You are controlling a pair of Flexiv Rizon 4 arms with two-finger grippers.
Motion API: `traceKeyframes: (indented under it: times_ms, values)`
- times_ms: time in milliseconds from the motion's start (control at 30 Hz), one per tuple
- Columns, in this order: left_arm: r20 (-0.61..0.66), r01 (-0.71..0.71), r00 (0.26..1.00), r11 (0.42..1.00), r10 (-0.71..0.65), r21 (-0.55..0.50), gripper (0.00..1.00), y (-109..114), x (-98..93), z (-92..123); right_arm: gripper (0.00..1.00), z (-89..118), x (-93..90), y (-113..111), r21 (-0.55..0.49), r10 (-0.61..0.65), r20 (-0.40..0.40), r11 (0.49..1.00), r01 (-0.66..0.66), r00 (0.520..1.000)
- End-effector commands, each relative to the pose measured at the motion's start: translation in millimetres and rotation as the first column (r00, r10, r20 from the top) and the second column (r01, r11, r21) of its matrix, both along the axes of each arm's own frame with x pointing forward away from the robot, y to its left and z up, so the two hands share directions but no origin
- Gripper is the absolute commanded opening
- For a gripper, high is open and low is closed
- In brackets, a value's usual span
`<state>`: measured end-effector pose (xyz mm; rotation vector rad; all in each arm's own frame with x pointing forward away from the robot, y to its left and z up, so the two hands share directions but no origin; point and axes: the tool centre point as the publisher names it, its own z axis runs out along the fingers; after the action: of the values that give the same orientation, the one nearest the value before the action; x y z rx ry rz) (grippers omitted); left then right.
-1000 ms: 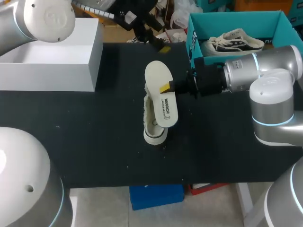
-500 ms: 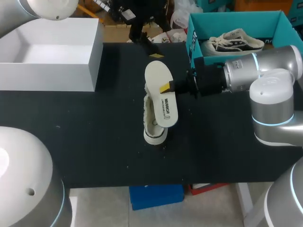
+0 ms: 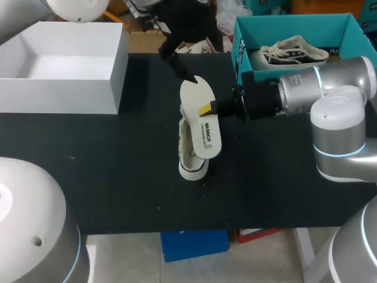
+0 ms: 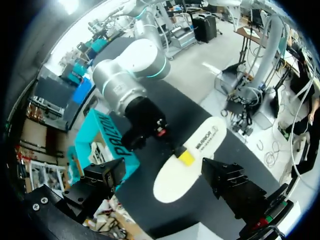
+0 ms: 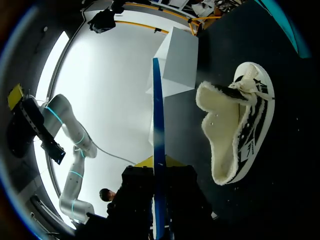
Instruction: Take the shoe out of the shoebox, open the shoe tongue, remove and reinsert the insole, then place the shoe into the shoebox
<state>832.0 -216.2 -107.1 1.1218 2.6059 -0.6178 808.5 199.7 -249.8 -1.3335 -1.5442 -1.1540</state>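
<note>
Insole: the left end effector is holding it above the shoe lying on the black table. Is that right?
Not quite. The right end effector is holding the insole above the shoe lying on the black table, as the head view shows. The left end effector is open near the insole's far end.

The head view looks down from high behind onto the worktop [image 3: 118,165]. Both wrist views sit close, facing the insole [image 3: 200,115] from far-left and right; all three share it.
</note>
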Motion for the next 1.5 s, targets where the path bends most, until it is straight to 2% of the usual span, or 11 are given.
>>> traceKeyframes:
  times_ms: [33, 267, 433, 700, 867, 1233, 1500]
  values:
    - [0.139, 0.297, 0.940, 0.947, -0.313, 0.121, 1.00, -0.7, 0.9, 2.3, 0.00, -0.9, 0.4, 1.5, 0.001, -0.002, 0.000, 1.000, 0.002, 1.000]
    - [0.139, 0.297, 0.940, 0.947, -0.313, 0.121, 1.00, -0.7, 0.9, 2.3, 0.00, -0.9, 0.4, 1.5, 0.001, -0.002, 0.000, 1.000, 0.002, 1.000]
    - [0.256, 0.400, 0.869, 0.905, -0.424, 0.145, 1.00, -7.7, -16.0, -3.1, 0.00, -0.9, 0.4, 1.5, 0.001, -0.002, 0.000, 1.000, 0.002, 1.000]
    - [0.166, 0.425, 0.872, 0.881, -0.460, 0.209, 1.00, -5.7, -29.3, -22.7, 0.00, -0.9, 0.4, 1.5, 0.001, -0.002, 0.000, 1.000, 0.002, 1.000]
    - [0.144, 0.443, 0.866, 0.869, -0.478, 0.221, 1.00, 0.1, -42.1, -25.7, 0.00, -0.9, 0.4, 1.5, 0.001, -0.002, 0.000, 1.000, 0.002, 1.000]
    - [0.123, 0.512, 0.816, 0.804, -0.565, 0.303, 1.00, 13.1, -76.0, -29.6, 0.00, -0.9, 0.4, 1.5, 0.001, -0.002, 0.000, 1.000, 0.002, 1.000]
    - [0.156, 0.547, 0.775, 0.774, -0.612, 0.319, 1.00, 16.6, -88.9, -53.2, 0.00, -0.9, 0.4, 1.5, 0.001, -0.002, 0.000, 1.000, 0.002, 1.000]
